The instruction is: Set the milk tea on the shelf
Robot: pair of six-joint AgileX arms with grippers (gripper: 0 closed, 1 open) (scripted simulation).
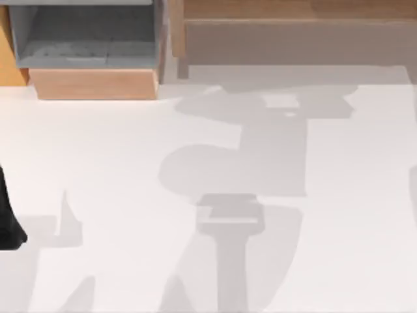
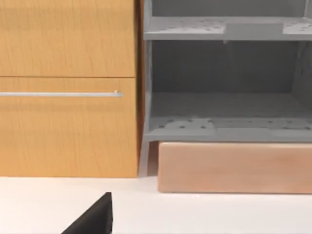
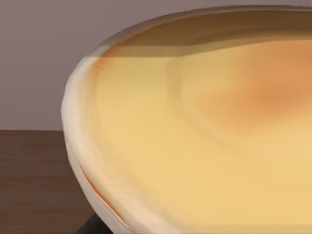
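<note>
The milk tea (image 3: 195, 146) sits very close in the right wrist view, showing its pale rim and creamy yellow-orange top. A dark brown board (image 3: 34, 180) lies under it and a dull grey-brown wall (image 3: 44, 58) stands behind. Whether the cup rests on the board I cannot tell. A dark bit of my right gripper (image 3: 90, 227) shows beneath the cup's rim. The shelf (image 1: 293, 12) runs along the table's far right, a brown-grey recess (image 1: 293, 42) under its light-wood top board. My left arm (image 1: 6, 222) is parked at the table's left edge, and a dark corner of its gripper (image 2: 95, 219) shows in the left wrist view.
A grey-lined box compartment (image 1: 91, 39) with a light-wood front (image 1: 94, 83) stands at the far left. Beside it is an orange-wood cabinet (image 2: 68, 87) with a metal handle bar (image 2: 58, 94). Arm shadows fall across the white table (image 1: 365, 195).
</note>
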